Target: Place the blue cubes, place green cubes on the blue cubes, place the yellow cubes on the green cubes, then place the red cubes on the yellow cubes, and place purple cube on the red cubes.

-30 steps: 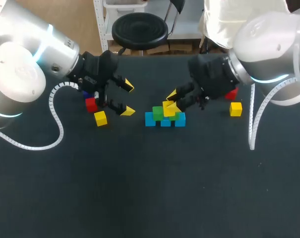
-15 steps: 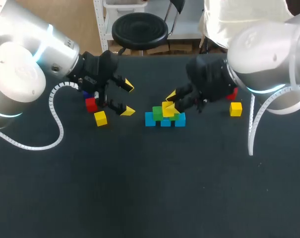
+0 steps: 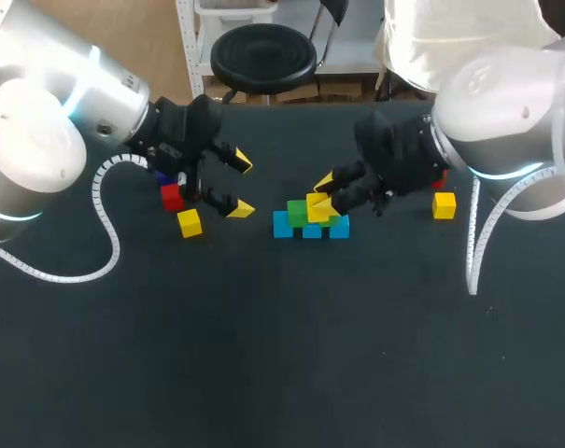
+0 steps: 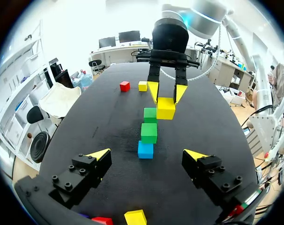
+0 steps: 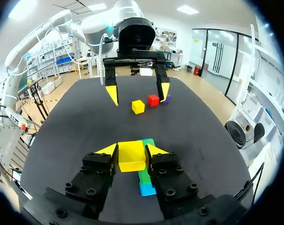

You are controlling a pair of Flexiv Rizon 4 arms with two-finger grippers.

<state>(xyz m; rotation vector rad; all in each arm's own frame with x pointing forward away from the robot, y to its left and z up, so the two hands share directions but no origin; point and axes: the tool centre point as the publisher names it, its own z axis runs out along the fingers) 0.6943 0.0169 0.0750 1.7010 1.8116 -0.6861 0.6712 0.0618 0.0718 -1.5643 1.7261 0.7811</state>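
Three blue cubes (image 3: 311, 231) lie in a row at mid-table, with two green cubes (image 3: 297, 214) on top of them. My right gripper (image 3: 321, 194) is shut on a yellow cube (image 3: 317, 206), held right over the green cubes (image 5: 144, 176); whether it touches them I cannot tell. In the right wrist view the yellow cube (image 5: 131, 156) sits between both fingers. My left gripper (image 3: 238, 186) stands open to the left of the stack, with nothing between its fingers. In the left wrist view it faces the blue cube (image 4: 145, 150) at the row's end.
A red cube (image 3: 172, 196), a yellow cube (image 3: 190, 222) and a purple cube (image 5: 165, 99) lie under my left arm. Another red cube (image 3: 438, 177) and yellow cube (image 3: 443, 205) lie to the right of the stack. The dark table's (image 3: 282, 355) front half holds nothing.
My right arm shifted slightly left and back again, while the yellow cube stayed almost in place over the stack. The left arm has not moved.
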